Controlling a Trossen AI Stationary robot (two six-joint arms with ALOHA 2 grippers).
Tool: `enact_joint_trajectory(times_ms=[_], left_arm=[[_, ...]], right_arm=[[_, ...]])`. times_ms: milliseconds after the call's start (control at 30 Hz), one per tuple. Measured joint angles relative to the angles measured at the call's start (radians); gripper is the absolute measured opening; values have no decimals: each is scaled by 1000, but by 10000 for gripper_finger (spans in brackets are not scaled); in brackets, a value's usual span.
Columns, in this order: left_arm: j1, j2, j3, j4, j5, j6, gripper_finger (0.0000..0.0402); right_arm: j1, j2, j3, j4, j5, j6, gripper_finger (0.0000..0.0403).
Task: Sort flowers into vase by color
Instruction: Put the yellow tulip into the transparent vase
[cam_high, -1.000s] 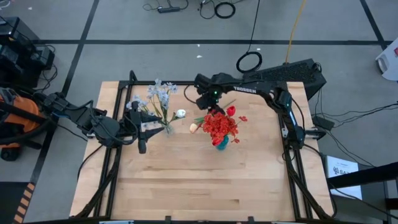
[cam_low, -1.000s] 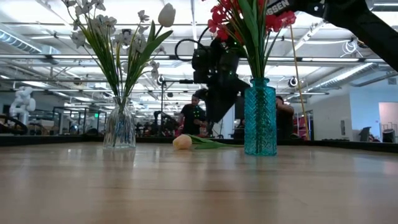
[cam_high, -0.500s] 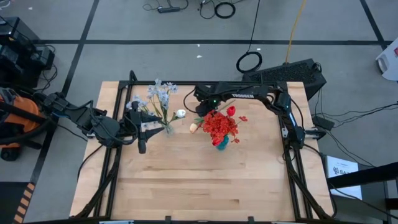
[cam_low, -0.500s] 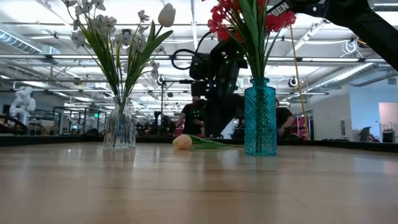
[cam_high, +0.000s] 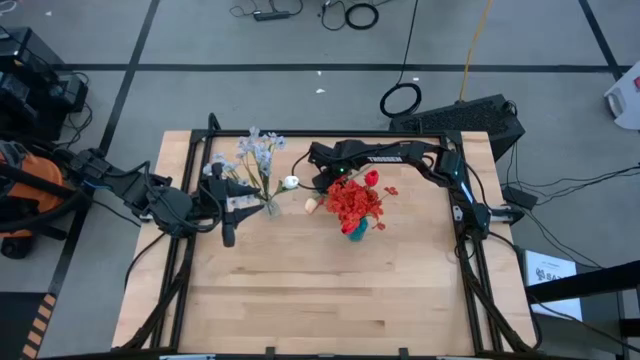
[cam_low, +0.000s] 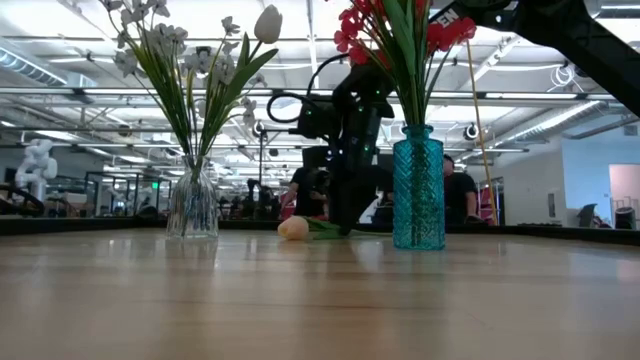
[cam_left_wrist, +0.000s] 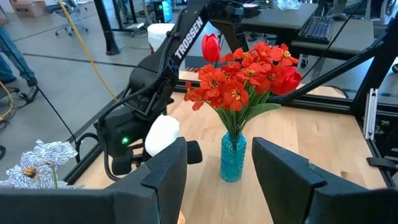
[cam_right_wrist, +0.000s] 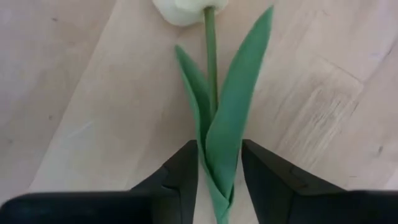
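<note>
A cream tulip (cam_right_wrist: 211, 99) lies on the worktop (cam_high: 320, 290) near its far edge, between the clear vase (cam_low: 192, 205) and blue vase (cam_low: 418, 190). The right gripper (cam_right_wrist: 219, 177), fingers parted, seemingly straddles its leaves. The left gripper (cam_left_wrist: 217, 171) waits open beside the clear vase.

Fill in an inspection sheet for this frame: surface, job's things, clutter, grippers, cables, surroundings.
Surface: wooden table, bare at the front.
Job's things: clear vase holds pale sprays and a white bud; blue vase holds red flowers; cream tulip lies flat between the vases.
Clutter: nothing seen.
Grippers: right gripper low, fingers open astride the tulip's leaves; left gripper open, waiting beside the clear vase.
Cables: loose coils on the floor behind the table.
Surroundings: people beyond the table.
</note>
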Motion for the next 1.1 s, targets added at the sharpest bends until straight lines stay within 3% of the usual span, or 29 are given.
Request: enact_joint_trajectory(times_ms=[100, 267, 700, 1000, 1100], left_arm=[[0, 0, 0, 1, 0, 0, 187], [0, 0, 0, 2, 0, -1, 187], [0, 0, 0, 0, 0, 0, 187], [0, 0, 0, -3, 0, 5, 187], [0, 0, 0, -3, -2, 9, 187]], right_arm=[[0, 1, 0, 4, 2, 1, 93], [0, 1, 0, -2, 3, 0, 13], [-14, -66, 6, -9, 105, 27, 2], [-119, -242, 9, 5, 98, 272, 1], [-168, -320, 9, -3, 45, 381, 1]])
